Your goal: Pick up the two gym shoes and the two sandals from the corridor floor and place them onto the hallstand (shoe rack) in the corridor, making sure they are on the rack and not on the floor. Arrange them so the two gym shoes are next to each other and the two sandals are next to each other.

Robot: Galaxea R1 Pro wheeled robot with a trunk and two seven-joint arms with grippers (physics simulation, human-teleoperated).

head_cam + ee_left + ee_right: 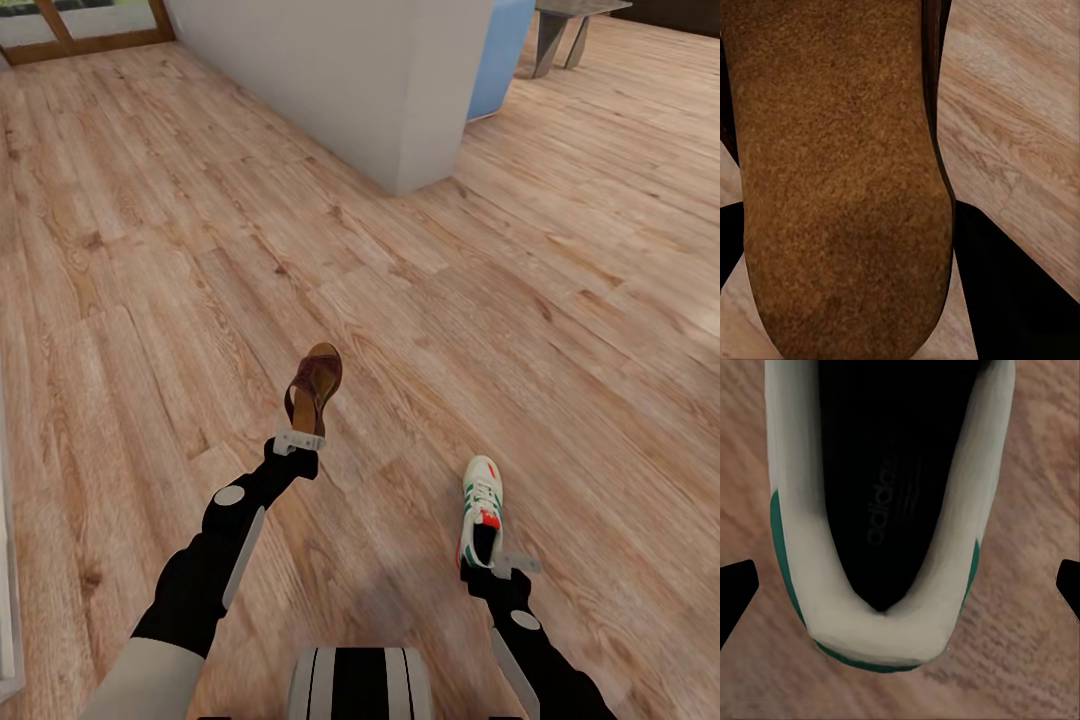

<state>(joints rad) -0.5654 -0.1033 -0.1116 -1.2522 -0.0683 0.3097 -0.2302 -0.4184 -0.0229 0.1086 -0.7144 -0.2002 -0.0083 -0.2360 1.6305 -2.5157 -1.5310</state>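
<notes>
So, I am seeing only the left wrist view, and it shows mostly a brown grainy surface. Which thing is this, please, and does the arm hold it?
Observer: It is the footbed of a sandal. In the head view the left gripper holds it by its heel end, with the toe pointing away from the robot.
Operator: And the other arm, is it free?
Observer: No. The right gripper is at the heel of a gym shoe, white with green stripes.
Operator: Is the shoe rack near?
Observer: I cannot see it. Ahead there is wood floor and the corner of a white wall.
</notes>
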